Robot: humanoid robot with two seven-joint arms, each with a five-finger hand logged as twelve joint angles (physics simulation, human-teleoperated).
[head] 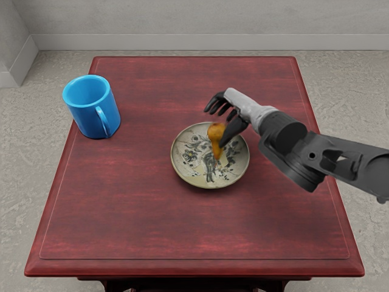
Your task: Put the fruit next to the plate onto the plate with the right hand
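Right hand (230,115) holds the fruit (216,135) over the plate (180,163), at the placing step.

The arm comes in from the right edge, and the thumb and some fingers close on the orange fruit while the other fingers splay towards the top of the frame. The fruit hangs over the plate's upper right part, and I cannot tell whether it touches the dish. The plate at centre frame carries nothing else. Next, I judge, the hand should lower a little, release, then lift away without dragging the fruit off. The blue mug (91,106) stands upright at upper left of the surface (152,213), showing nothing inside.
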